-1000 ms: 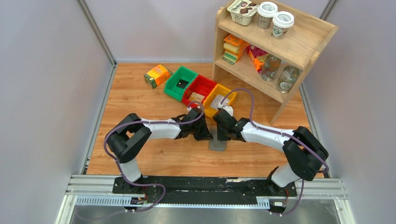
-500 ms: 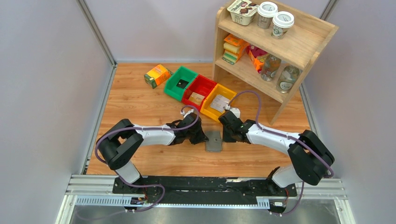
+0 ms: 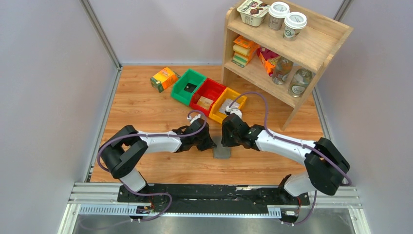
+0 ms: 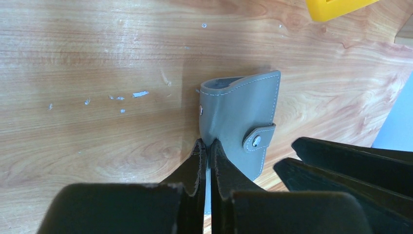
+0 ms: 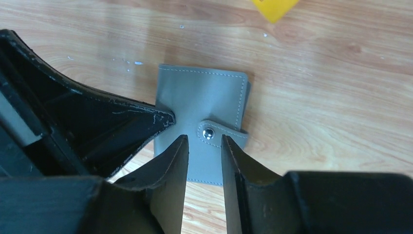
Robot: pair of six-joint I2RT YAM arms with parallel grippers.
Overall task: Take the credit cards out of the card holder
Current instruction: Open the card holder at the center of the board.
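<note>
The grey card holder (image 3: 223,151) lies closed on the wooden table, its snap tab fastened. It shows in the left wrist view (image 4: 243,112) and in the right wrist view (image 5: 204,97). The credit cards are hidden inside it. My left gripper (image 3: 210,144) is shut on the holder's left edge (image 4: 207,148), and that edge is lifted a little. My right gripper (image 3: 227,142) is open just above the holder, its tips (image 5: 204,142) on either side of the snap tab (image 5: 214,132). The right fingers (image 4: 341,163) show in the left wrist view.
Green (image 3: 188,87), red (image 3: 208,94) and yellow (image 3: 228,104) bins stand in a row behind the grippers. An orange-green carton (image 3: 164,78) lies left of them. A wooden shelf (image 3: 285,51) with cups and jars stands at the back right.
My right gripper pulled away from the holder to the right, then came back left over it and now straddles the snap tab. My left gripper stayed at the holder's left edge.
</note>
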